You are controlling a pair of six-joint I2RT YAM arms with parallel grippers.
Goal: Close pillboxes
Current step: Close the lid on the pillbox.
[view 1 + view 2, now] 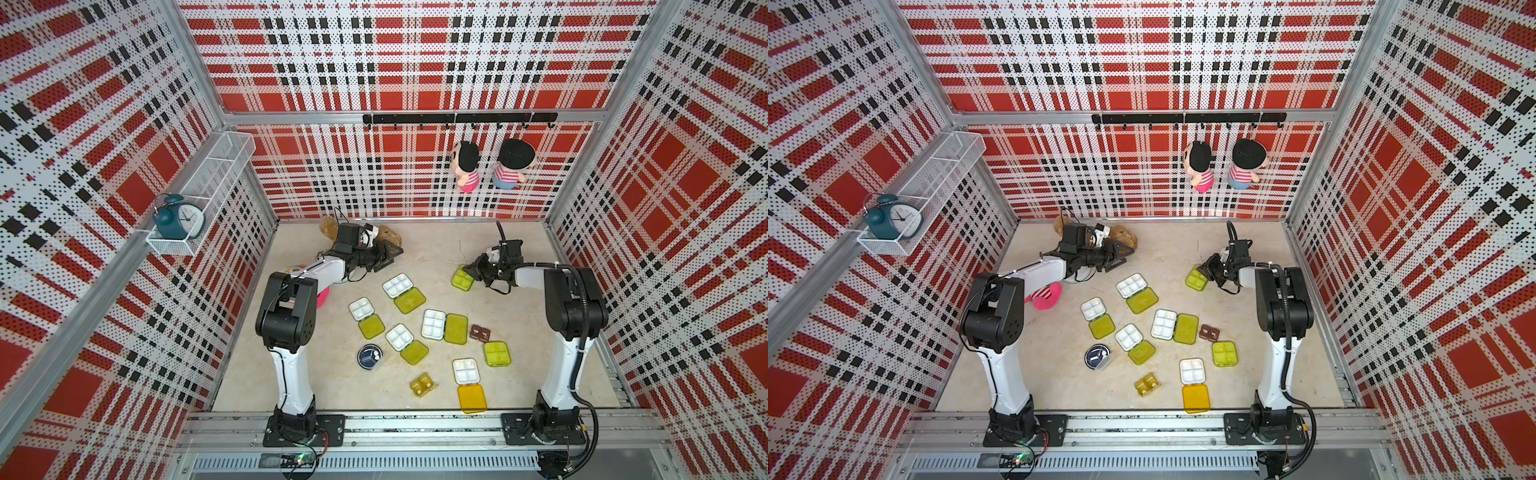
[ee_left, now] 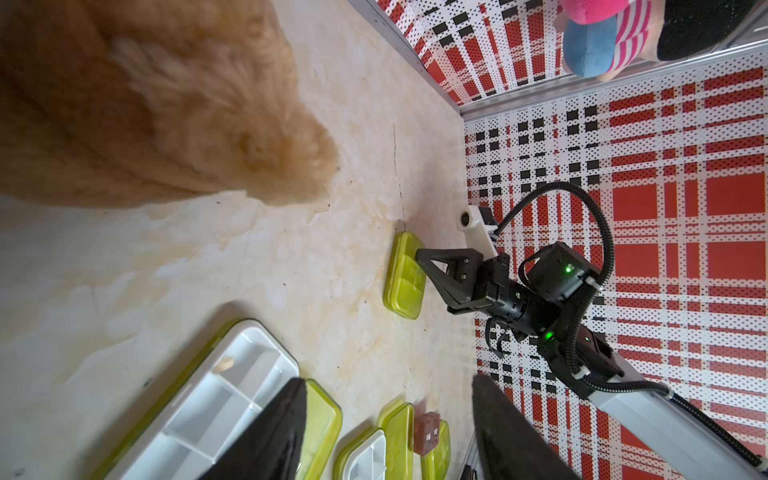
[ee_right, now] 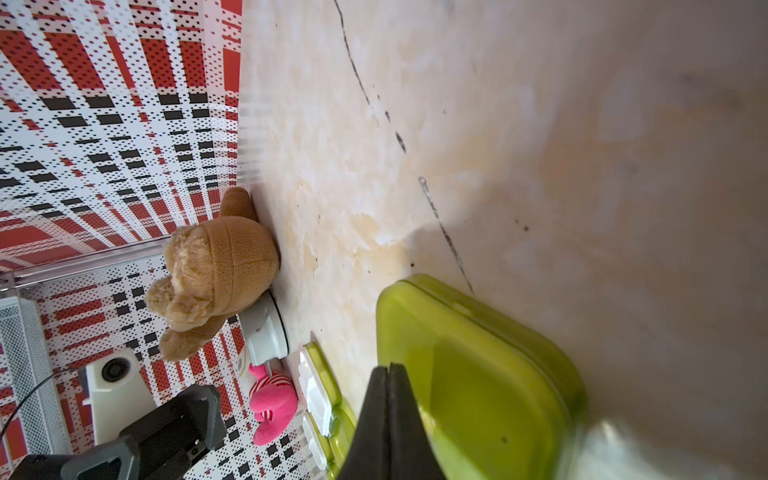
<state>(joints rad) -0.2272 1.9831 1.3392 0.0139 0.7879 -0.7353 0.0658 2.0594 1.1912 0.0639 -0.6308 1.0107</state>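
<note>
Right hand (image 3: 388,374) clenched at shut lime-green pillbox (image 3: 498,374); left hand (image 2: 388,399) released, empty.

We see a marbled beige desk (image 1: 432,249). On it lie five open pillboxes (image 1: 399,285), two shut pillboxes (image 1: 496,353), a navy box (image 1: 370,356), an amber box (image 1: 423,384), a brown box (image 1: 480,333), a teddy (image 1: 390,237) and what looks like a pink toy (image 1: 1044,296), half hidden.

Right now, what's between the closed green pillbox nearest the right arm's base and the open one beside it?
A small brown pillbox, close to both the open pillbox's green lid and the closed green pillbox. Both top views show it.
</note>
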